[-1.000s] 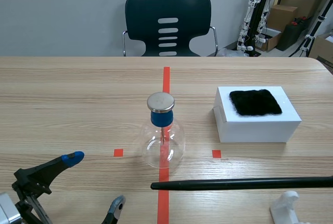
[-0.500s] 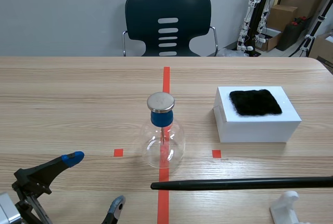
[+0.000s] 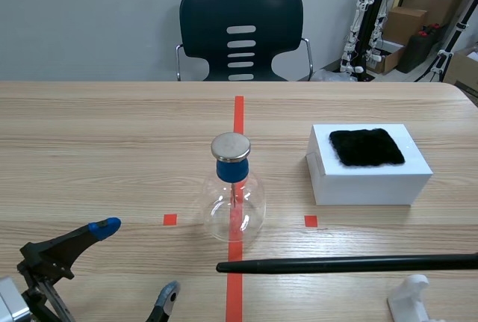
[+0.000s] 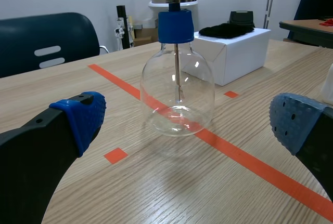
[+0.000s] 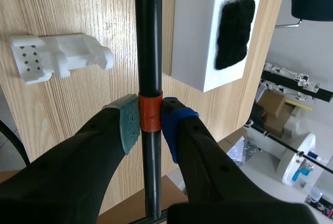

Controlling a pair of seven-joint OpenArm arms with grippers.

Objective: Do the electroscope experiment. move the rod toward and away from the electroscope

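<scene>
1. Spanning the whole scene view, a wooden table (image 3: 89, 135) is seen, flat and marked with red tape. A dark chair (image 3: 240, 31) stands behind it, with boxes and gear stacked at the room's far right.
2. A white box (image 3: 370, 176) is set to the right of the middle, topped by a black cloth (image 3: 366, 146). It is well apart from the rod.
3. The rod (image 3: 343, 264) is laid out crosswise, its long axis running from the robot's right toward the middle. Its free tip is stopped about at the red tape line. Whether it is clear of the table cannot be told.
4. The electroscope (image 3: 234, 202), a clear flask, is stood upright on the tape line. It lies just beyond the rod tip, away from the robot, and is not touched. Its metal disc (image 3: 230, 146) is judged higher and farther than the tip, so a forward and upward sweep is likely called for.
5. The left gripper (image 3: 136, 261) is held low, left of the flask, with its fingers wide apart and nothing gripped. The flask is seen ahead of it between the fingers.
6. The right gripper (image 5: 151, 122) is clamped on the rod at an orange band (image 5: 150, 112). This arm alone is placed to move the rod.
7. A small white holder (image 3: 411, 299) lies beside the rod at the near right edge and is not in use.
</scene>
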